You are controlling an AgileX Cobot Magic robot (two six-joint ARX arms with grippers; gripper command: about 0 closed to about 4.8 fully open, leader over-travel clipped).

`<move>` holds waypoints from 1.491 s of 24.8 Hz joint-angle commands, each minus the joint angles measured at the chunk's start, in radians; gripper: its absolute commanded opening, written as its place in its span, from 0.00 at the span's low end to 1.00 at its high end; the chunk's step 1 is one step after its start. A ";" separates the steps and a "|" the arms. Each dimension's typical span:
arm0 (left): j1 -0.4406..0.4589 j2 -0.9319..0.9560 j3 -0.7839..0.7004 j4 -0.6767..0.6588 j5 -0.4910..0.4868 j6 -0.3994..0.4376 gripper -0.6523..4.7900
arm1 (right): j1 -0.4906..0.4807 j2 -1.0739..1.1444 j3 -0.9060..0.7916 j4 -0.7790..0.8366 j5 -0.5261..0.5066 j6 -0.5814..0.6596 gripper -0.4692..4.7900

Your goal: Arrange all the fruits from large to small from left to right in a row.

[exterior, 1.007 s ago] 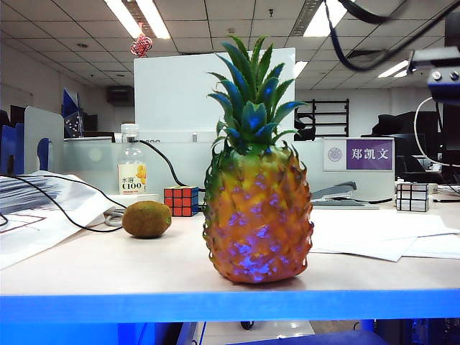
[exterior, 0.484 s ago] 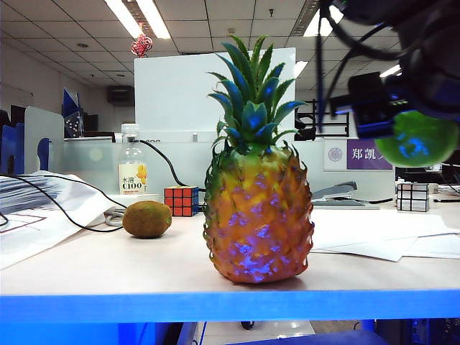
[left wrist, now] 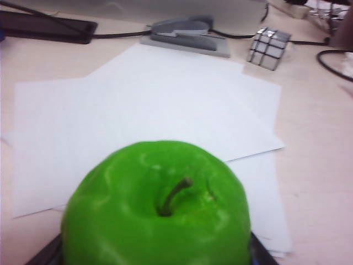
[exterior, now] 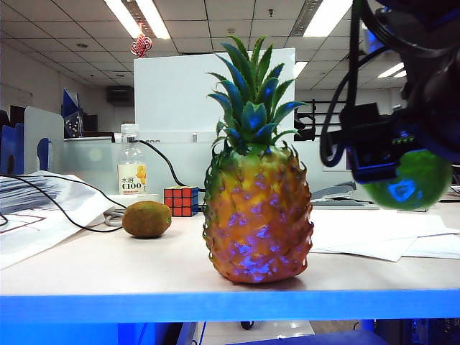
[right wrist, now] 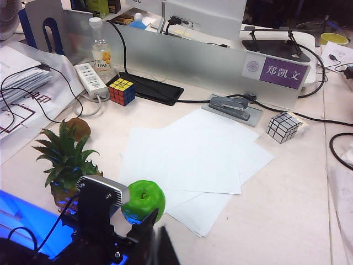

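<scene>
Fruit number one, the green apple (exterior: 422, 181), was up in the air and did not touch the desk (exterior: 108, 266). The left gripper (exterior: 399, 176) held it, with its two black fingers (left wrist: 43, 256) pressed on the apple's sides. In the left wrist view the apple (left wrist: 157, 210) showed its brown stem on top, and white paper sheets (left wrist: 138, 110) lay on the desk below it. In the exterior view the gripper and apple hung on the right side, beside the pineapple (exterior: 257, 215) but not touching it.

The pineapple stood upright near the front edge of the desk, about in the middle. The brown kiwi (exterior: 146, 219) lay farther back, toward the left edge, well apart from the pineapple. Behind the kiwi, toward the back edge, sat a coloured cube (exterior: 181, 200) and a clear bottle (exterior: 131, 169) with a yellow label.

From the right wrist view, which looked down on the desk from high up, the apple (right wrist: 144, 200) hung just beside the pineapple (right wrist: 66, 160), over the corner of the paper sheets (right wrist: 204, 154). A grey stapler (right wrist: 231, 107) and a silver cube (right wrist: 283, 127) sat past the papers, near the back edge. The right gripper itself was closed.
</scene>
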State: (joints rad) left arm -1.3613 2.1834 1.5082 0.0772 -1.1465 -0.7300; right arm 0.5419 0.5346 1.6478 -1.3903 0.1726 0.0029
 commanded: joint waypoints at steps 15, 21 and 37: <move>0.006 0.017 0.007 -0.065 -0.005 0.002 0.11 | 0.001 -0.004 0.047 0.009 -0.032 -0.008 0.12; -0.005 -0.018 0.014 -0.119 0.075 0.046 0.11 | 0.001 -0.003 0.047 0.011 -0.016 -0.011 0.12; 0.022 -0.039 0.014 -0.421 0.280 -0.264 0.11 | 0.001 -0.003 0.123 0.022 -0.016 -0.010 0.12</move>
State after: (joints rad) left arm -1.3468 2.1490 1.5192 -0.3267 -0.8604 -0.9619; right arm 0.5419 0.5304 1.7611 -1.3865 0.1562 -0.0055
